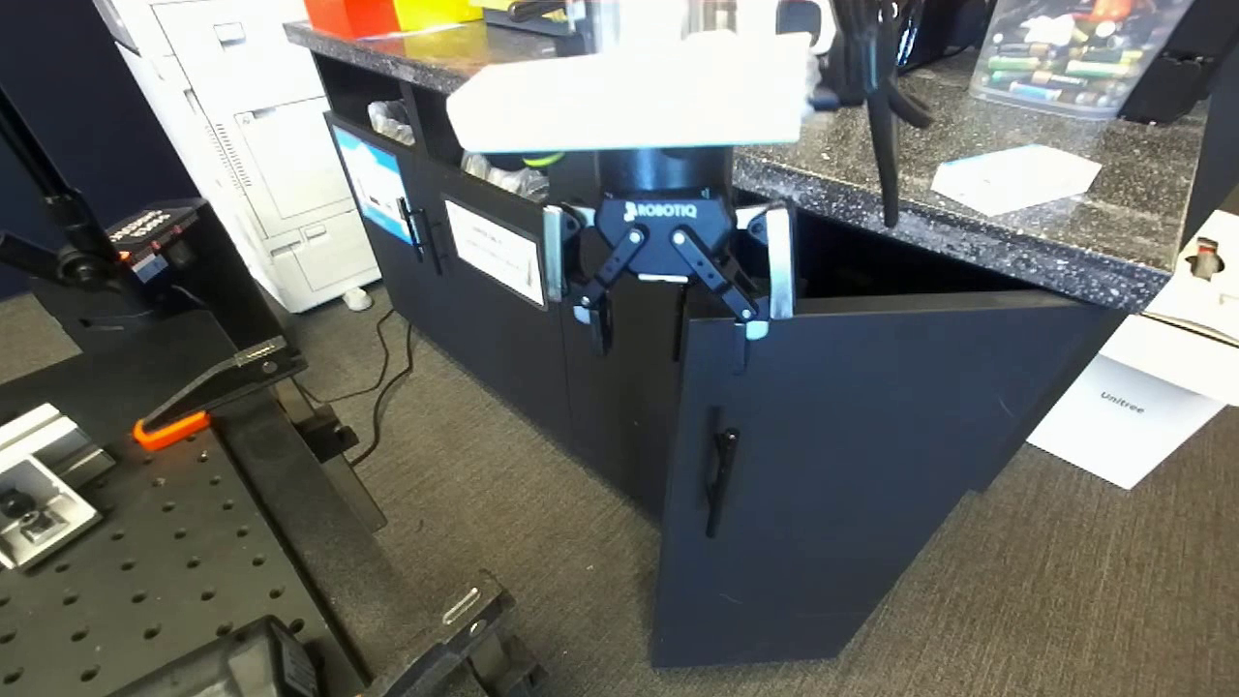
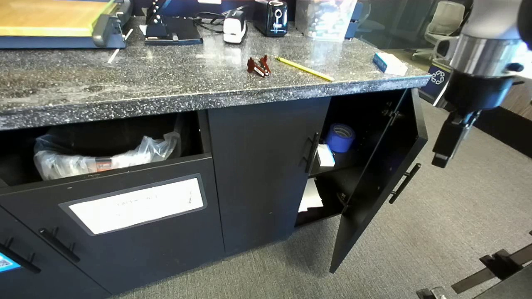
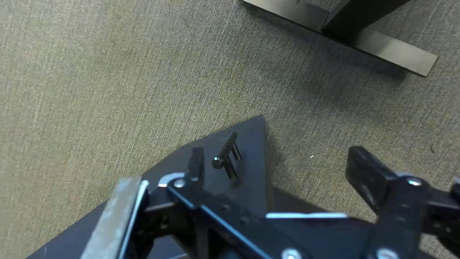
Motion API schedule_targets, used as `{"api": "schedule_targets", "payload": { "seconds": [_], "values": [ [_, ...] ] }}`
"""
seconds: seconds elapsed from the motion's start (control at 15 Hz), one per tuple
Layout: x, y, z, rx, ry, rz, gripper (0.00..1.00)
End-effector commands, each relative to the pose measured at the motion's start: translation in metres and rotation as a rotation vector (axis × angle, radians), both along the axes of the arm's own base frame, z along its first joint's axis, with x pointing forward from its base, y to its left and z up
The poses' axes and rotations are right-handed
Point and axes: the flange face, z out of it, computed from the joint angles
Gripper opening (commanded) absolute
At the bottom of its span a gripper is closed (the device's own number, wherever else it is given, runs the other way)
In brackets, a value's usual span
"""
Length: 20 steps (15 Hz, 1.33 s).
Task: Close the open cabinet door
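Gripper (image 1: pixel 674 339) near open cabinet door's (image 1: pixel 842 465) edge.

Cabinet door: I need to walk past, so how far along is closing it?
Done: nothing visible; the cabinet door stands wide open, showing a blue tape roll.
In hand: the fingers hang nearby, open and gripping nothing, with a gap to the door in an exterior view.
Left: apparently everything, from making contact to swinging it shut.

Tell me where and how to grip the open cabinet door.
I'd likely take its upright bar handle, near the free edge of the cabinet door, coming from the outer face with the open gripper straddling the bar. Two posts hold it off the door, leaving a gap behind.
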Motion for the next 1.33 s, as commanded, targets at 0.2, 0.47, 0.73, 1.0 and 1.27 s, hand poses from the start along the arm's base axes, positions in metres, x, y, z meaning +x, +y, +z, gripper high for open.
{"api": "schedule_targets", "payload": {
  "seconds": [0.2,0.47,0.73,1.0,1.27],
  "values": [
    [0.085,-0.022,-0.055,-0.006,-0.024,0.015,1.0],
    [0.113,-0.015,-0.055,0.081,-0.054,-0.058,1.0],
    [0.129,-0.006,-0.053,0.108,-0.174,-0.157,1.0],
    [0.129,0.017,-0.06,0.113,-0.335,-0.224,1.0],
    [0.132,0.033,-0.071,0.128,-0.553,-0.252,1.0]
  ]
}}
